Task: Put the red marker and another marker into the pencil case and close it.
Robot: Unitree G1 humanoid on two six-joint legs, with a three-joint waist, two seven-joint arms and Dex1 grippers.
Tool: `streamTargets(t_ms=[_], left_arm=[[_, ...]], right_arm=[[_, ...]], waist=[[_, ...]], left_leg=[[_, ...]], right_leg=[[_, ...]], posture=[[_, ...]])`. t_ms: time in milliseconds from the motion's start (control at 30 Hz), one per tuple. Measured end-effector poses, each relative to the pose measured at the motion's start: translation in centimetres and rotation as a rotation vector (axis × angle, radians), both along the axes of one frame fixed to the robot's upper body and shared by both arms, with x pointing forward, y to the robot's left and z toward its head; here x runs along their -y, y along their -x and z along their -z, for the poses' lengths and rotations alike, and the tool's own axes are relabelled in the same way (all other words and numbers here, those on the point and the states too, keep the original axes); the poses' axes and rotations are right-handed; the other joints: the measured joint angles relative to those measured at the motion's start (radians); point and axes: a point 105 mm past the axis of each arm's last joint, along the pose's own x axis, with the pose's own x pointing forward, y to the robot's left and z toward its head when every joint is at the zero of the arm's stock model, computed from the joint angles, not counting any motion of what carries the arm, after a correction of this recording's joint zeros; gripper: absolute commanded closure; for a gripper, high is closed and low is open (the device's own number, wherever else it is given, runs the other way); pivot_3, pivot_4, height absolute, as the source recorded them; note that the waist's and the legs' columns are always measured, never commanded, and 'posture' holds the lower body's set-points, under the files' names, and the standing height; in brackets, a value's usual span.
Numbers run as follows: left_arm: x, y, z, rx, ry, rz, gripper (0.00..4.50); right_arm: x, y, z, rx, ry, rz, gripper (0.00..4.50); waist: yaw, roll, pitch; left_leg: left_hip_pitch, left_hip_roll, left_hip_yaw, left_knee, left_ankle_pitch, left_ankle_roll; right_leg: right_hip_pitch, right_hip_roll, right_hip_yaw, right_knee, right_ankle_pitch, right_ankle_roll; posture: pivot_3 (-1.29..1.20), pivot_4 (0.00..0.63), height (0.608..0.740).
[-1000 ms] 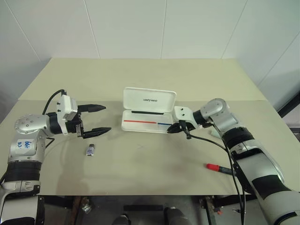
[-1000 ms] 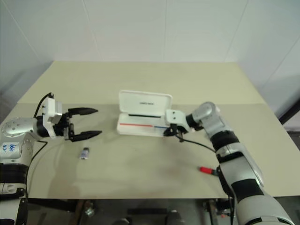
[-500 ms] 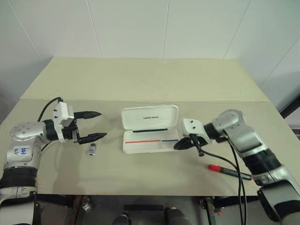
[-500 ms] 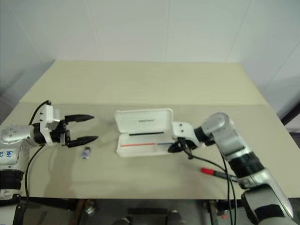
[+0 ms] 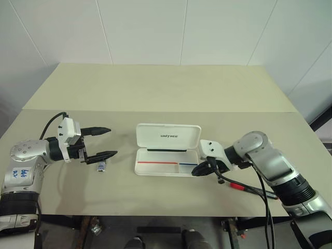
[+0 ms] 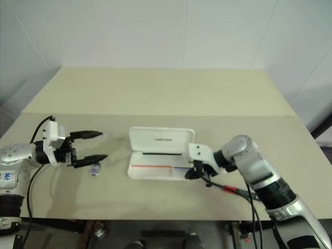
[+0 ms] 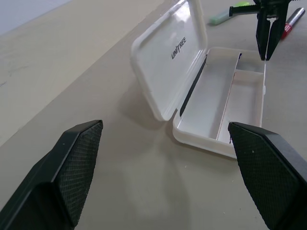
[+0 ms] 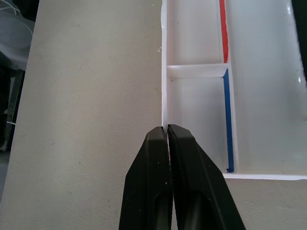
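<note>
The white pencil case (image 5: 165, 168) lies open mid-table, its lid (image 5: 168, 137) standing up at the back. Red and blue stripes run along its tray. My right gripper (image 5: 197, 170) is shut, and its fingertips (image 8: 167, 130) rest against the rim at the case's near right corner. The red marker (image 5: 236, 185) lies on the table just right of that gripper, near the front edge. The pale green highlighter (image 7: 221, 18) lies beyond the case's right end. Left of the case, my left gripper (image 5: 107, 142) hovers open, pointing at the case with nothing between its fingers.
A tiny purple-grey object (image 5: 100, 166) lies just below the left gripper. A black cable (image 5: 254, 189) runs from my right wrist over the marker toward the table's front edge (image 5: 166, 215). The table's far half is bare.
My right gripper has drawn back toward the table's front edge, and the pencil case has slid nearer with it and turned slightly. The left gripper has sunk a little.
</note>
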Motion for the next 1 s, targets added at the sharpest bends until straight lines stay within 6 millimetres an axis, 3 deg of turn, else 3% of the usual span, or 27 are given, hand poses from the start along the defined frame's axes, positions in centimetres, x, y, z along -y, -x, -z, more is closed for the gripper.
streamTargets(t_ms=[200,300,433,800,900,1000], left_arm=[[0.0,0.0,0.0,-0.003,0.002,-0.004,0.0],[0.0,0.0,0.0,-0.001,0.002,-0.004,0.0],[0.0,-0.1,-0.1,0.0,0.003,-0.003,0.0],[0.0,-0.1,-0.3,0.005,0.002,0.002,0.0],[0.1,-0.1,-0.3,0.005,0.002,0.005,0.0],[0.1,0.0,-0.3,0.003,0.001,0.008,0.0]], right_arm=[[0.3,0.2,0.0,0.001,0.006,0.017,4.46],[0.5,0.2,0.2,-0.007,0.011,0.03,3.78],[0.4,0.0,0.1,0.004,0.006,0.042,2.42],[-0.8,1.1,-1.2,-0.047,-0.096,0.005,2.42],[-0.8,1.2,-2.1,-0.042,-0.131,0.018,1.86],[-0.1,1.2,-3.4,-0.018,-0.161,0.047,0.84]], waist=[[0.005,0.0,0.0],[0.007,0.0,0.0],[0.006,0.0,0.0],[0.006,0.0,0.0],[0.007,0.0,0.0],[0.009,0.0,0.0]], left_leg=[[0.0,0.0,0.0,0.0,0.0,0.0],[0.0,0.0,0.0,0.0,0.0,0.0],[0.0,0.0,0.0,0.0,0.0,0.0],[0.0,0.0,0.0,0.0,0.0,0.0],[0.0,0.0,0.0,0.0,0.0,0.0],[0.0,0.0,0.0,0.0,0.0,0.0]], right_leg=[[0.0,0.0,0.0,0.0,0.0,0.0],[0.0,0.0,0.0,0.0,0.0,0.0],[0.0,0.0,0.0,0.0,0.0,0.0],[0.0,0.0,0.0,0.0,0.0,0.0],[0.0,0.0,0.0,0.0,0.0,0.0],[0.0,0.0,0.0,0.0,0.0,0.0]], posture=[[0.0,0.15,0.74],[0.0,0.15,0.74],[0.0,0.15,0.74],[0.0,0.15,0.74],[0.0,0.15,0.74],[0.0,0.15,0.74]])
